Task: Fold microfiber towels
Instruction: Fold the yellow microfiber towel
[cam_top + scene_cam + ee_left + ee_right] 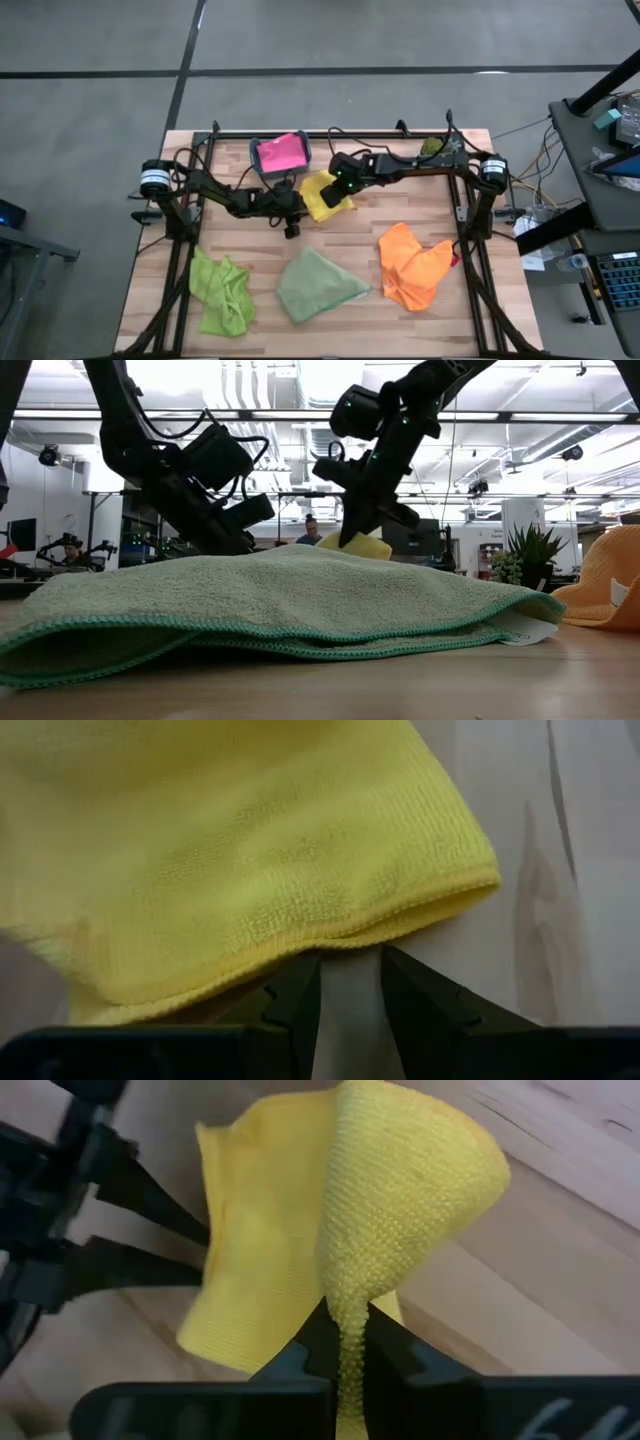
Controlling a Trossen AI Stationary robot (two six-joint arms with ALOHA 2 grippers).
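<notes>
The yellow towel lies at the table's far middle, with one part drawn up into a peak. My right gripper is shut on that peak and shows above the towel in the low view. My left gripper is at table height just left of the towel, its fingers a little apart at the towel's hem, with bare table in the gap. The pink towel rests on a small bin behind. The lime green, sage green and orange towels lie crumpled along the near side. My right gripper pinches a bunched ridge of the yellow towel between its two fingers, slanting down from the far right. The cloth is pulled up into a peak there, and the towel's lower part still lies on the table. My left gripper's fingertips lie at the towel's hem; I cannot tell whether they touch it.
The bin under the pink towel stands just behind my left gripper. A small plant sprig sits at the far right. The arms' dark frame rails run along both table sides. Bare wood shows between the yellow towel and the near towels.
</notes>
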